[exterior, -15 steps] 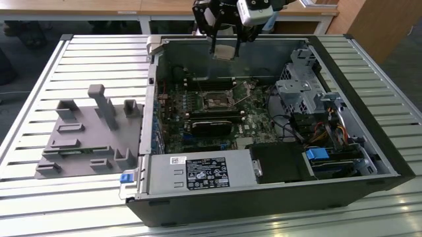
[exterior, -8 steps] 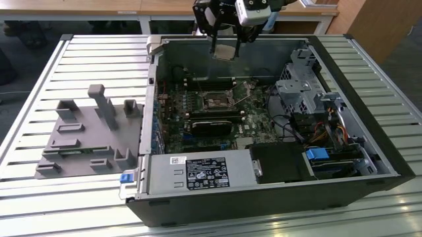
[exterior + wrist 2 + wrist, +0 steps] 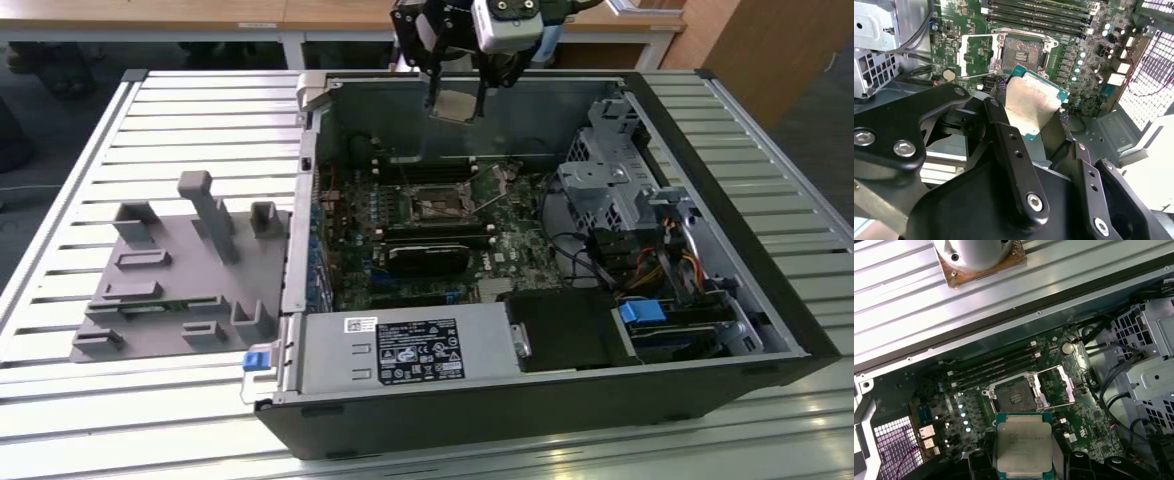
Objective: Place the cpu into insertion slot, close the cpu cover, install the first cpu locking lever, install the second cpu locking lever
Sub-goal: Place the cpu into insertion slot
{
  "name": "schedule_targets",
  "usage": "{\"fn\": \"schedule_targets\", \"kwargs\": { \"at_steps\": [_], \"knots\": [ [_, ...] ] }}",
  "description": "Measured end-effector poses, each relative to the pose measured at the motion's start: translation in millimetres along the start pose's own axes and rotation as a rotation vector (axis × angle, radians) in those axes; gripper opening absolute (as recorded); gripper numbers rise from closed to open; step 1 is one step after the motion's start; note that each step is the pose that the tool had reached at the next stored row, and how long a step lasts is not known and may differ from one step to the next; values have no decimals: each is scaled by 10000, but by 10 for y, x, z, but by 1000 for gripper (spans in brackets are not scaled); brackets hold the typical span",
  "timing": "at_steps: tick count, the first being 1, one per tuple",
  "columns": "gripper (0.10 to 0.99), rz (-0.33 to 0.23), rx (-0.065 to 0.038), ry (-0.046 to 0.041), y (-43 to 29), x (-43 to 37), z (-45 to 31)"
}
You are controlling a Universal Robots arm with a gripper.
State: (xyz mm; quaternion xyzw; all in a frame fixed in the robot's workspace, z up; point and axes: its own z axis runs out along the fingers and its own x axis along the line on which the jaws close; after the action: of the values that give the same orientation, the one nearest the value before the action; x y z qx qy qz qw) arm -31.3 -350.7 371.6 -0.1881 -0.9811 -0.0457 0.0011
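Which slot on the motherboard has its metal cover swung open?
The insertion slot, the square socket with a dark centre; its cpu cover lies flipped open beside it. The memory slots are long, narrow and coverless.

**Cpu** point(image 3: 1024, 447): dull silver-tan metal lid, matt and faintly brushed, with a green board edge.
**Insertion slot** point(image 3: 1013, 399): dark matt centre, thin bright metal rim.
**Cpu cover** point(image 3: 1067, 384): bare silver metal frame, smooth, with a faint sheen.
**Gripper** point(image 3: 1029, 107): black matt links and fingers, bright metal screw heads.
**Motherboard** point(image 3: 1089, 430): green lacquered board, slightly glossy.
**Memory slots** point(image 3: 994, 367): black plastic.
**Computer case** point(image 3: 400, 120): grey unpainted sheet metal inside, black matt outer shell.
**Drive cage** point(image 3: 601, 190): perforated bare metal.
**Slatted table** point(image 3: 200, 120): ribbed silver metal, satin sheen.
**Holding fixture** point(image 3: 174, 270): grey matt plastic.
**Latch** point(image 3: 258, 360): blue plastic.
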Motion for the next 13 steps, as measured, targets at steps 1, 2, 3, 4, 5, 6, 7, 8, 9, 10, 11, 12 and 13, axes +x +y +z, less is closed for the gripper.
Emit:
{"fn": "schedule_targets", "kwargs": {
  "at_steps": [1,2,3,4,5,6,7,8,9,10,11,12,13],
  "knots": [
    [525,64,-1,-6,0,0,0],
    [525,126,-2,-11,0,0,1],
    [525,186,-3,-16,0,0,1],
    [525,250,-4,-22,1,0,1],
    [525,309,-6,-28,1,0,1],
    [525,367,-7,-33,1,0,2],
    [525,424,-8,-38,1,1,2],
    [525,483,-9,-43,1,0,2],
    [525,542,-10,-49,1,1,3],
    [525,603,-11,-54,1,1,3],
    [525,668,-13,-60,1,1,3],
    [525,727,-14,-65,1,1,4],
    [525,786,-16,-70,2,1,4]
  ]
}}
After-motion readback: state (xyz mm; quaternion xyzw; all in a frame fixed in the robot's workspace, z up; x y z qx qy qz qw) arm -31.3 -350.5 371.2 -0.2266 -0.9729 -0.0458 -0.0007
